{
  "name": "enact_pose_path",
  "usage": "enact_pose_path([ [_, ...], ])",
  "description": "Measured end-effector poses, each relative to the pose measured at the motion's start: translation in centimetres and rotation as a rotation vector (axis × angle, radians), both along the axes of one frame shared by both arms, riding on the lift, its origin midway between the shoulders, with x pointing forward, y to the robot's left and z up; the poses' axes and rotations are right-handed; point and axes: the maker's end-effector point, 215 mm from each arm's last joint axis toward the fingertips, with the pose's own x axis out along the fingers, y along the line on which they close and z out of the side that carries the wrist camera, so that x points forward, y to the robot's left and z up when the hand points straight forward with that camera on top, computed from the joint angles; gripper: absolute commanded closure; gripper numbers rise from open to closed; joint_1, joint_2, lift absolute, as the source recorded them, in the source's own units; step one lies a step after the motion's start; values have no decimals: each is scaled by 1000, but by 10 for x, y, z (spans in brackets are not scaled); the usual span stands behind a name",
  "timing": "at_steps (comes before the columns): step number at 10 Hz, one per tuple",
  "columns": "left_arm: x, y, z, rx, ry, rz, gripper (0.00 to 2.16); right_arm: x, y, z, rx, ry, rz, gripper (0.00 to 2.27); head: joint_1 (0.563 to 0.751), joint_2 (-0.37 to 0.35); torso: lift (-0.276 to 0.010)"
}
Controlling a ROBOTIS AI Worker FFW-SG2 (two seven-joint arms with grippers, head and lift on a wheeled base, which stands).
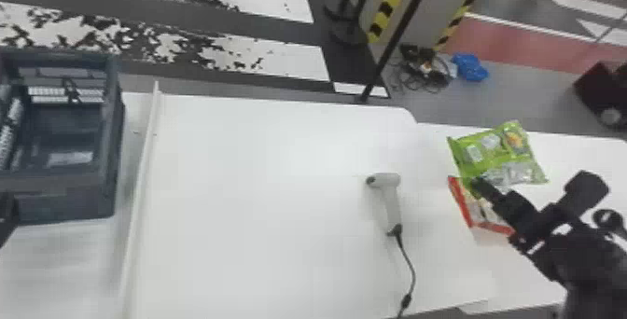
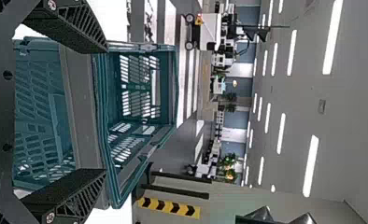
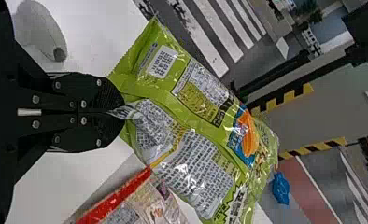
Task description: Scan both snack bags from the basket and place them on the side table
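1. While the right hand (image 1: 479,186) clenches the crumpled edge of a glossy green plastic snack bag (image 1: 487,152), that bag hangs over the white rectangular side counter (image 1: 583,155).
2. Partly covered by it in the head view, a flat red-edged plastic snack bag (image 1: 459,197) lies on the side counter.
3. To the left of both bags, a pale pistol-shaped scanner (image 1: 392,204) with a black cable (image 1: 412,271) rests on the broad white main counter (image 1: 261,192).
4. Farther left, past a raised white strip (image 1: 140,192), stands a blue-grey slatted plastic basket (image 1: 111,155).
5. Near the basket, the left hand (image 1: 8,211) is released, its fingers spread apart.
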Motion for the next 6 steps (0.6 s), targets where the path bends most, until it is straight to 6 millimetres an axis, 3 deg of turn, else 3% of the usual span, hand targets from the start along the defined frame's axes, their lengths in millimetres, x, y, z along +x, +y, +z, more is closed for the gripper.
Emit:
enact_pose_path([
  [2, 0, 0, 0, 0, 1, 0, 83, -8, -42, -23, -43, 21, -125, 2246, 695, -350, -75],
  [3, 0, 0, 0, 0, 1, 0, 83, -12, -60, -39, -50, 30, -172, 2054, 695, -350, -75],
  [4, 0, 0, 0, 0, 1, 0, 83, -15, -74, -49, -59, 37, -204, 1335, 695, -350, -75],
  [5, 1, -1, -1, -2, 1, -2, 83, -21, -89, -58, -76, 40, -232, 97, 695, -350, -75],
  [6, 3, -4, -2, -5, 0, -7, 83, -26, -97, -64, -87, 46, -247, -2, 695, -350, -75],
])
